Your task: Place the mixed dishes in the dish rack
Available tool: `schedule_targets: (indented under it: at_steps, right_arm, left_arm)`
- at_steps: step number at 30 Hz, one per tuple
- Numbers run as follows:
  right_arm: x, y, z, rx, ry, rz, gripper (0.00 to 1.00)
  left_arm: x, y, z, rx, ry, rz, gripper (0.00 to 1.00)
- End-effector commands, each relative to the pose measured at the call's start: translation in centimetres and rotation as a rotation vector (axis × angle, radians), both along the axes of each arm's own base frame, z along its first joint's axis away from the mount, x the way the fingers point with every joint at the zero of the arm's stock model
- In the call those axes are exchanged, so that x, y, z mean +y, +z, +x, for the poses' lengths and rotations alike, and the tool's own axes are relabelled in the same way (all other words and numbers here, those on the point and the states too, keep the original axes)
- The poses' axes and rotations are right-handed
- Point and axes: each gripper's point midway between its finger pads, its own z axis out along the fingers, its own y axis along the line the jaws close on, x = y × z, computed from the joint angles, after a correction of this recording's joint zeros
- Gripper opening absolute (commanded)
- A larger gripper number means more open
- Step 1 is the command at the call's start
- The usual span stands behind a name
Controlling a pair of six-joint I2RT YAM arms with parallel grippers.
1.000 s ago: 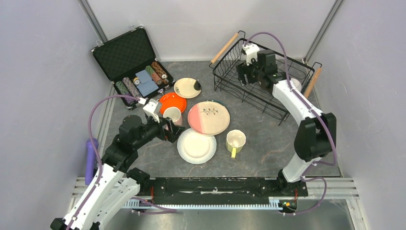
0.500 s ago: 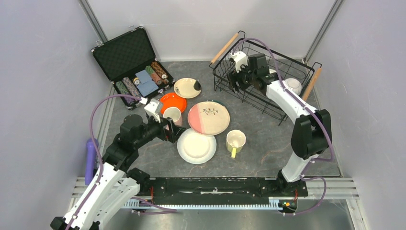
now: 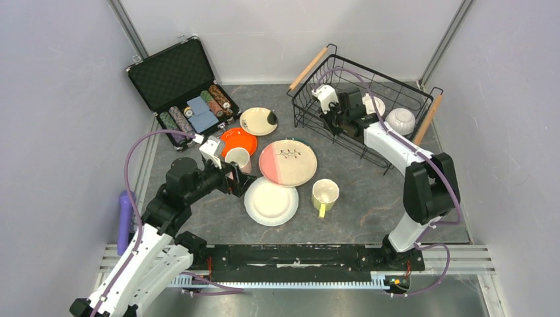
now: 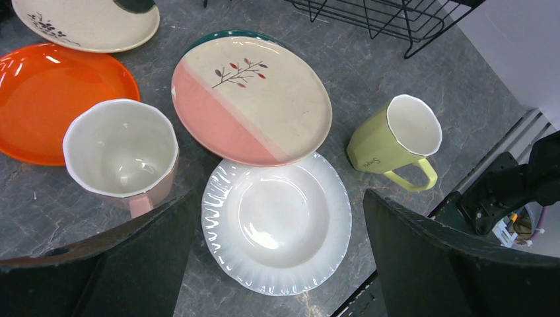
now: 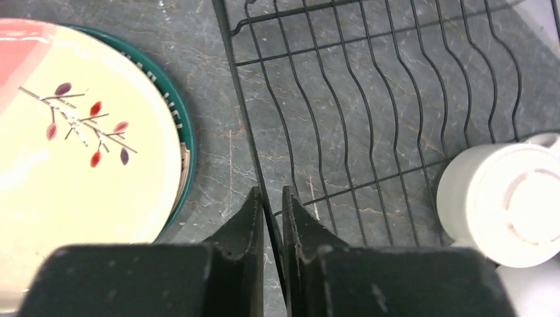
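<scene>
My right gripper (image 3: 332, 116) (image 5: 272, 198) is shut on the front-left rim wire of the black dish rack (image 3: 396, 84) (image 5: 370, 99). An upturned white mug (image 3: 374, 104) (image 5: 508, 205) and a white bowl (image 3: 401, 120) lie inside the rack. My left gripper (image 3: 239, 179) (image 4: 277, 264) hangs open over the white plate (image 3: 271, 201) (image 4: 277, 224). Beside it are a pink mug (image 3: 238, 158) (image 4: 121, 148) by the orange plate (image 3: 247, 140), the pink-cream plate (image 3: 288, 162) (image 5: 79, 152) lying on a teal-rimmed one (image 5: 183, 152), a yellow-green mug (image 3: 324, 195) and a cream spotted plate (image 3: 256, 120).
A black hinged case (image 3: 173, 74) stands open at the back left, holding striped poker chips (image 3: 177, 119) and a blue card box (image 3: 201, 112). A purple object (image 3: 125, 218) lies by the left wall. Walls close in on both sides.
My right gripper has come down and leftward from above the rack to its front-left rim and closed on the wire, uncovering the white mug and bowl. The left arm has stayed still.
</scene>
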Motion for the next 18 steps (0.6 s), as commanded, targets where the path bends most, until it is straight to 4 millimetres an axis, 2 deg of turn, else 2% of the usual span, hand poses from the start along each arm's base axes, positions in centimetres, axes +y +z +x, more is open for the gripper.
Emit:
schedule_targets:
  at_steps: [1,5,8,18]
  right_arm:
    - [-0.4,2.4,-1.1,-0.085,-0.08,-0.001,0.0]
    - [-1.0,4.1,-1.6,-0.16,-0.137,0.012,0.0]
    - [-0.6,4.9,-2.5,-0.18,-0.113,0.043,0.0]
    - [0.1,4.7,-4.9,-0.136,-0.028,0.066,0.03]
  left_arm:
    - [-0.1,0.9,0.3,-0.057,-0.019,0.005,1.0]
    - [-0.1,1.1,0.3,-0.062,-0.02,0.003,1.0]
    - [0.0,1.1,0.2,-0.065,-0.016,0.003,1.0]
    - [-0.1,0.9,0.2,-0.056,-0.017,0.002,1.0]
